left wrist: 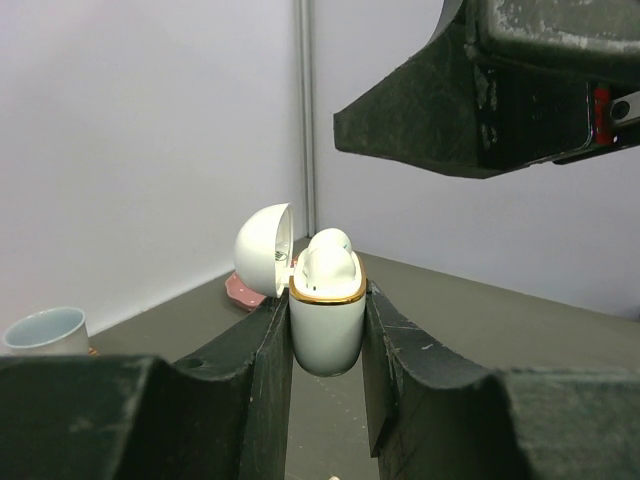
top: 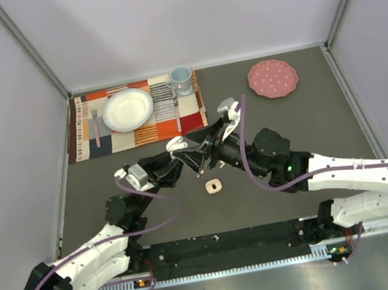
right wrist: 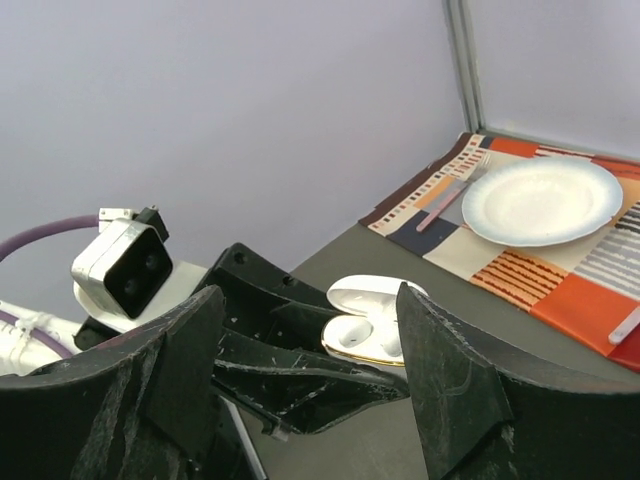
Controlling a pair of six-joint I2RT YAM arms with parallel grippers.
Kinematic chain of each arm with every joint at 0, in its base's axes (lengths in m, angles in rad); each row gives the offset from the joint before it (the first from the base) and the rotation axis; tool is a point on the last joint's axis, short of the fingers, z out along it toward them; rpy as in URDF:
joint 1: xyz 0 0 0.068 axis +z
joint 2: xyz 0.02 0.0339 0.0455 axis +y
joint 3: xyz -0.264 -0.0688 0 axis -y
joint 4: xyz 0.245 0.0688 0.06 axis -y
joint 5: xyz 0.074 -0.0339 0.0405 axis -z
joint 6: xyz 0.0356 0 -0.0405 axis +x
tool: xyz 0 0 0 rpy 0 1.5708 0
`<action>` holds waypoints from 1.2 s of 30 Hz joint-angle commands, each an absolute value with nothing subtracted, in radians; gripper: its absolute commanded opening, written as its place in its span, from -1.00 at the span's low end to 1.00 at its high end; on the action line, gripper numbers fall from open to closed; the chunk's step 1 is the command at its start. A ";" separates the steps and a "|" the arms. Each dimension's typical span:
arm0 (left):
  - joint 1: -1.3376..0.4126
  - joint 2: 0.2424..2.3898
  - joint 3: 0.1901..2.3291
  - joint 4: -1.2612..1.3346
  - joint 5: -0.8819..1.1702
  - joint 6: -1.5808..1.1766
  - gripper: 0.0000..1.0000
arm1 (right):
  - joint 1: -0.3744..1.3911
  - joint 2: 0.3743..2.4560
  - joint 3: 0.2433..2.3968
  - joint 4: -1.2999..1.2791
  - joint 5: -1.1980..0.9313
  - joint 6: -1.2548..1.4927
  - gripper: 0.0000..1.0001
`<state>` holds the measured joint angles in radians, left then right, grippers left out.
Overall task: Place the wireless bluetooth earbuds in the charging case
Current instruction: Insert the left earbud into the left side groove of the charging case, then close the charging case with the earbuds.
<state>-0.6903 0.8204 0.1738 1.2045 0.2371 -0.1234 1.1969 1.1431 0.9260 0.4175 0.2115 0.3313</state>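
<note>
My left gripper (top: 178, 154) (left wrist: 326, 318) is shut on a small white charging case (left wrist: 327, 325) with a gold rim, held upright above the table with its lid (left wrist: 262, 250) swung open. White earbuds (left wrist: 328, 262) sit in the case's wells, and they also show in the right wrist view (right wrist: 352, 335). My right gripper (top: 202, 155) (right wrist: 310, 300) is open and empty, hovering just above and beside the case (right wrist: 375, 318); it shows over the case in the left wrist view (left wrist: 470, 100). A small white rounded piece (top: 213, 185) lies on the table below the grippers.
A striped placemat (top: 96, 143) at the back left holds a white plate (top: 127, 109), a fork (top: 96, 126), a knife (top: 177, 110) and a pale blue mug (top: 181, 79). A pink dotted plate (top: 272, 78) sits at the back right. Grey walls enclose the table.
</note>
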 commanded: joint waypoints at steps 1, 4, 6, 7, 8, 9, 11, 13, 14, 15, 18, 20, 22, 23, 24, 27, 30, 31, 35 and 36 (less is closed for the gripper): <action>-0.690 0.807 0.166 1.253 0.221 -0.109 -1.00 | 1.201 1.094 0.980 0.373 0.280 0.308 0.43; -0.690 0.815 0.167 1.246 0.221 -0.103 -1.00 | 1.193 1.095 1.032 0.229 0.383 0.330 0.50; -0.690 0.818 0.164 1.247 0.216 -0.103 -1.00 | 1.177 1.095 1.052 0.164 0.403 0.344 0.60; -0.690 0.819 0.161 1.249 0.216 -0.101 -1.00 | 1.154 1.092 1.058 0.117 0.408 0.347 0.72; -0.690 0.822 0.161 1.250 0.216 -0.098 -1.00 | 1.138 1.088 1.055 0.104 0.407 0.360 0.76; -0.690 0.821 0.158 1.250 0.216 -0.095 -1.00 | 1.118 1.085 1.052 0.089 0.405 0.374 0.78; -0.690 0.807 0.155 1.243 0.207 -0.095 -1.00 | 1.053 1.062 1.034 0.063 0.364 0.425 0.82; -0.690 0.792 0.155 1.232 0.203 -0.087 -1.00 | 0.988 1.034 1.014 0.032 0.318 0.465 0.85; -0.690 0.787 0.156 1.223 0.204 -0.080 -1.00 | 0.971 1.026 1.009 0.017 0.311 0.497 0.86; -0.690 0.779 0.161 1.206 0.203 -0.077 -1.00 | 0.956 1.017 1.005 0.003 0.302 0.509 0.87; -0.689 0.767 0.170 1.184 0.206 -0.068 -1.00 | 0.888 0.997 1.006 -0.084 0.275 0.549 0.92; -0.690 0.767 0.172 1.180 0.206 -0.066 -1.00 | 0.844 0.991 1.009 -0.135 0.255 0.572 0.94; -0.690 0.770 0.175 1.175 0.206 -0.064 -1.00 | 0.813 0.989 1.011 -0.155 0.201 0.586 0.95; -0.689 0.772 0.178 1.174 0.207 -0.064 -1.00 | 0.783 0.999 1.009 -0.163 0.172 0.583 0.95; -0.690 0.773 0.179 1.172 0.210 -0.064 -1.00 | 0.773 1.006 1.009 -0.164 0.128 0.568 0.96; -0.690 0.770 0.190 1.151 0.218 -0.067 -1.00 | 0.767 1.055 1.043 -0.253 0.155 0.456 0.98; -0.690 0.767 0.204 1.123 0.230 -0.072 -1.00 | 0.762 1.080 1.028 -0.255 0.140 0.378 0.98; -0.690 0.764 0.212 1.114 0.229 -0.072 -1.00 | 0.762 1.081 1.022 -0.255 0.153 0.368 0.98; -0.690 0.750 0.227 1.069 0.227 -0.064 -1.00 | 0.762 1.107 1.077 -0.386 0.282 0.334 0.98; -0.690 0.738 0.230 1.057 0.221 -0.063 -1.00 | 0.758 1.120 1.087 -0.434 0.300 0.334 0.98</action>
<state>-0.6899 0.7727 0.1745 1.0729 0.2195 -0.0761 0.7700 1.1004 1.0107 -0.2943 0.1864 0.3958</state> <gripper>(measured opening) 0.339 0.987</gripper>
